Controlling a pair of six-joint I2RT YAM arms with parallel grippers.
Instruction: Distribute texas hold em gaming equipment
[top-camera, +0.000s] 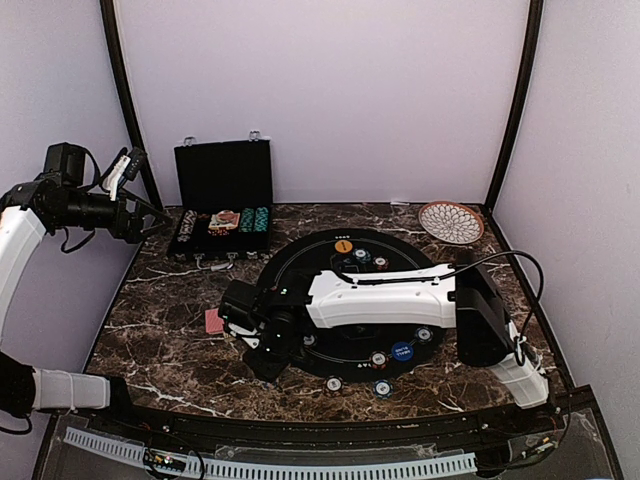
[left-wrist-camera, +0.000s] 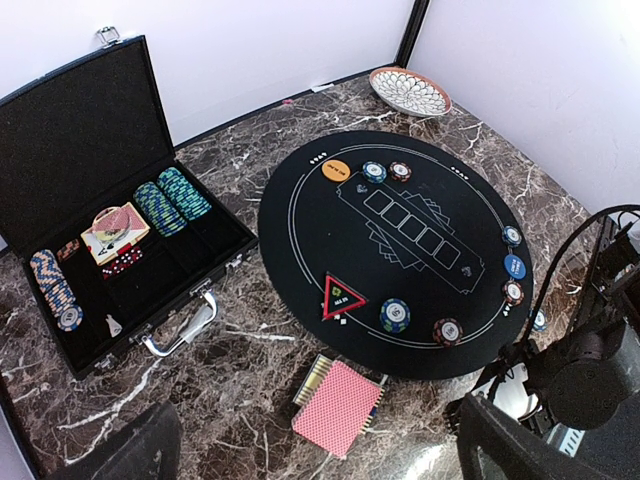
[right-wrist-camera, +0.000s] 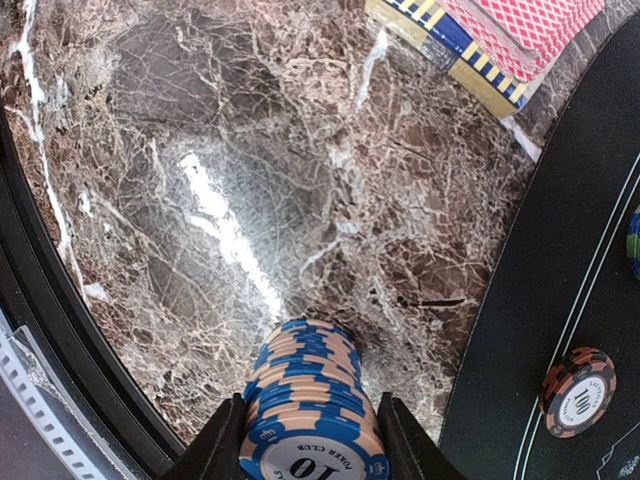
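Right gripper has the chip stack between its fingers. Loose, slick discs, likely shear-prone, so you grip low on the sides. Left gripper is spread wide, holding nothing.

chip stack: cut by bottom edge | card deck: cut by top edge (right wrist view)

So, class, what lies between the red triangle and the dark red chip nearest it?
A blue-green chip lies between the red triangle and that dark red chip, as the left wrist view shows.
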